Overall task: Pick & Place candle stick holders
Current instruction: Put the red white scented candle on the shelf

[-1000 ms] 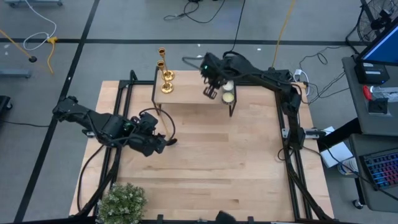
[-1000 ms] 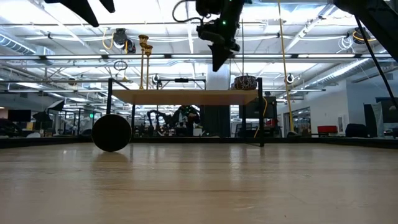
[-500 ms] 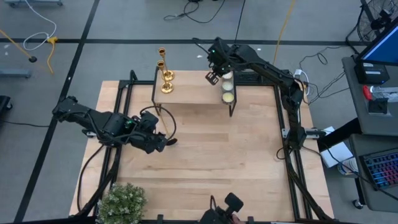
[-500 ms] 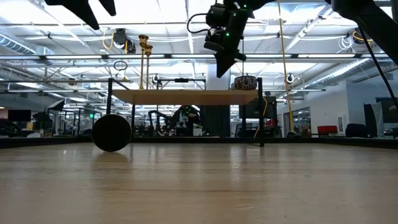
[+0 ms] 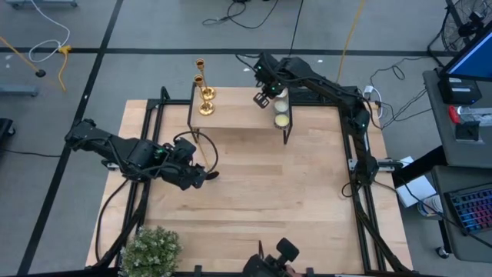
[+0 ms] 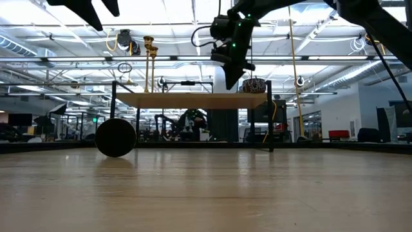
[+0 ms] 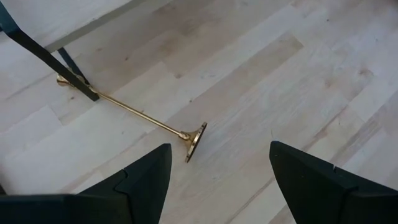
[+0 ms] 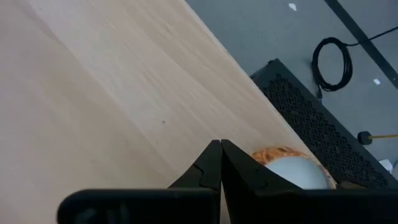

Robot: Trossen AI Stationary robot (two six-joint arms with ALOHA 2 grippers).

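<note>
Candlesticks in three places: two candle stick holders (image 5: 203, 86) upright at the 11 o'clock corner of a raised shelf (image 5: 238, 117) that stands at 12 o'clock on the wooden table (image 5: 307, 200); third candle stick holder (image 7: 140, 116) lying flat on the table, cup end tucked behind a shelf leg (image 7: 46, 57), flared base toward the left gripper (image 7: 217, 177). Left gripper (image 5: 201, 175) at about 9 o'clock of the table, high over the board, jaws apart and empty, base of the fallen holder just ahead between the fingertips' line. Right gripper (image 5: 263, 97) above the shelf's 1 o'clock end, jaws pressed together on nothing, tips just beside a pale round candle (image 8: 289, 173); second candle (image 5: 282, 119) close by on the same end. Potted plant (image 5: 150, 250) at 7 o'clock, well apart. Judged hazards: thin round stem likely to roll or skid away from closing fingers; cup end liable to catch on the shelf leg if drawn sideways, jarring the shelf and toppling the two upright holders; closed right fingertips near enough to the candle to nudge it off the shelf on any careless swing.
</note>
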